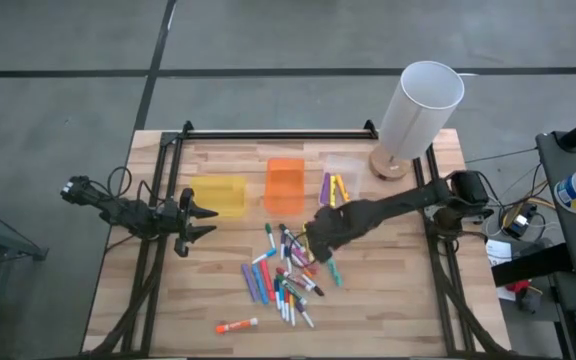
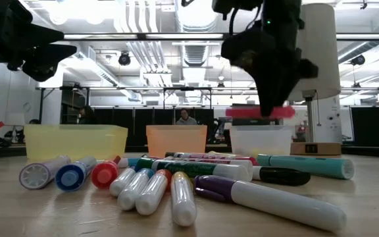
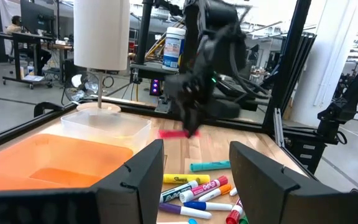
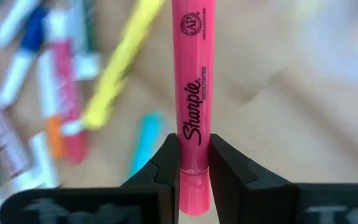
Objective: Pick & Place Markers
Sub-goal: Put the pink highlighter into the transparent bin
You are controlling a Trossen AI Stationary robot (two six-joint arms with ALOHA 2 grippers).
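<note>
Right tool (image 4: pixel 194 163) is clamping a pink marker (image 4: pixel 192 93) above the marker pile (image 1: pixel 286 275), clear in its wrist view, hidden from overhead; left tool (image 1: pixel 200 219) is idling wide near the yellow bin (image 1: pixel 220 195).

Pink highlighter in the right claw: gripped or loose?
Gripped. The right claw pinches the pink highlighter between both fingers, holding it level above the table.

Glossy plastic pink marker (image 4: pixel 191 106), matt black tool (image 4: pixel 194 163), pale wood table (image 1: pixel 398 300)
</note>
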